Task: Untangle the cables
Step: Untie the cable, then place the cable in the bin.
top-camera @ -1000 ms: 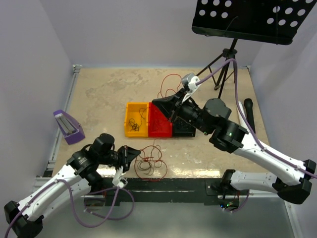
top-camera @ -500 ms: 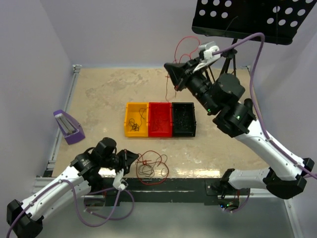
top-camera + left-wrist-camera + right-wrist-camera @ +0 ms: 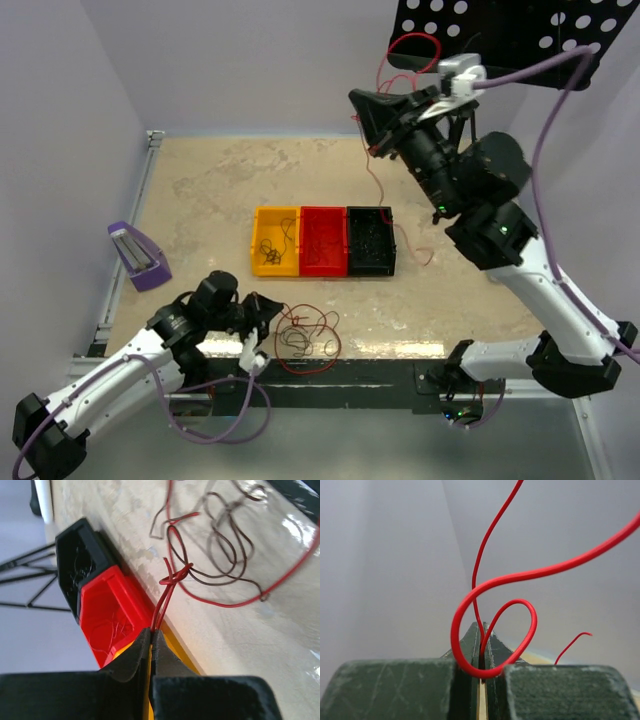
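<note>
we see the right gripper [image 3: 372,150] raised high above the far side of the table [image 3: 200,190], close under the perforated black music stand [image 3: 520,35]. its jaws are pressed together on a single red wire [image 3: 535,572]. in the right wrist view the strand runs into the seam between the two dark fingers and curls in a loop just in front of them. from the grip, one part arcs up in front of the stand. the other part hangs down past the black bin [image 3: 370,272], with its free end showing just right of that bin.

the left gripper [image 3: 262,308] sits low at the near edge of the table, jaws likewise closed, pinching a doubled red strand [image 3: 162,600]. in the left wrist view that strand leads from the fingertips to a small knot where it crosses a dark brown wire [image 3: 220,545]. the snarl of cables [image 3: 305,338] lies flat on the table just right of this gripper, in overlapping red and dark brown loops.

a yellow bin [image 3: 275,210], a red bin [image 3: 323,210] and the black bin stand touching in a row mid-table. dark strands lie in the yellow one and thin strands in the red one. we cannot tell what the black one holds. a purple object [image 3: 135,255] rests near the left wall.
</note>
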{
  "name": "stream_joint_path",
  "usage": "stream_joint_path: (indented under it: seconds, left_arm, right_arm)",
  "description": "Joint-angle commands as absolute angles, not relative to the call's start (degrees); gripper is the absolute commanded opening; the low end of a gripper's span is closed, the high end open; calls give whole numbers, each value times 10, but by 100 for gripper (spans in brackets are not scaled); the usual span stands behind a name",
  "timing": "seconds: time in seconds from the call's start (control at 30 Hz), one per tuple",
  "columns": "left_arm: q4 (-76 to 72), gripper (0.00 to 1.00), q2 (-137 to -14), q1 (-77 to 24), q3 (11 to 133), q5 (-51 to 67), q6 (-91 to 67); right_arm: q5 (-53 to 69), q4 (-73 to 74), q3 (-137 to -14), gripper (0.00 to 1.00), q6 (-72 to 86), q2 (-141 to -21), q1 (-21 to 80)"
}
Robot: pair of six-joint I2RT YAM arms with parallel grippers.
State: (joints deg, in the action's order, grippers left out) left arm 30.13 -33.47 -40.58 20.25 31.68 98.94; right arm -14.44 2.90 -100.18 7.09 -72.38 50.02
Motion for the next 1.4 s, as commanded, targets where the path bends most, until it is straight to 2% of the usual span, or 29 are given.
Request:
stream_joint_path:
  seconds: [0.0, 0.17, 0.73, 1.37]
  left_arm:
    - [227, 0, -380, -407, 287, 333, 779]
    - [209, 0, -384, -407, 303, 332, 708]
    - [202, 0, -330, -407, 282, 311, 669]
    - [193, 0, -312, -406, 270, 307, 669]
  right_arm:
    - [-120, 12, -941, 0, 94, -771, 486]
    - [-94, -37, -889, 0, 115, -797, 477]
    - [-79, -110, -797, 0, 148, -876, 431]
    - [-67, -125, -788, 0, 170, -918, 424]
